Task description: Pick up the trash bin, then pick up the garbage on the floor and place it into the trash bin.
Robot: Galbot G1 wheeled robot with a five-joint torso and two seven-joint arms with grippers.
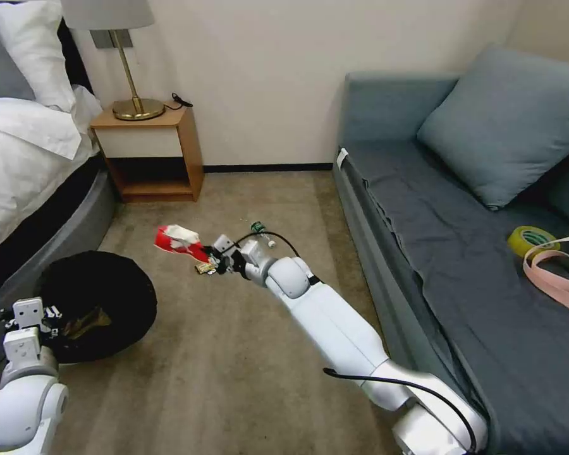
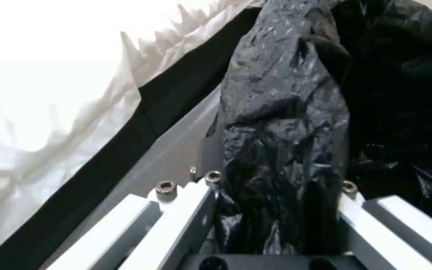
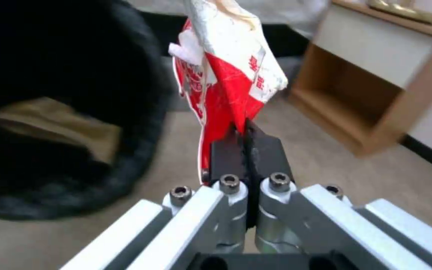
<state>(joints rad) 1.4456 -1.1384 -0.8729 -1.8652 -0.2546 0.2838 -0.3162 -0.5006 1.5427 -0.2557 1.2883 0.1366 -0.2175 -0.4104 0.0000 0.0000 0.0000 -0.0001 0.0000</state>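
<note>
The trash bin, lined with a crinkly black bag, is at the lower left beside the bed. My left gripper is shut on its rim. A crumpled brown paper bag lies inside the bin. My right gripper is held above the carpet to the right of the bin, shut on a red-and-white snack wrapper, which sticks up from the closed fingertips. A gold-brown wrapper lies on the floor under that gripper. A small bottle with a green label lies beyond it.
A bed runs along the left, close to the bin. A wooden nightstand with a lamp stands at the back wall. A grey sofa on the right carries a yellow-green tape roll and a pink strap.
</note>
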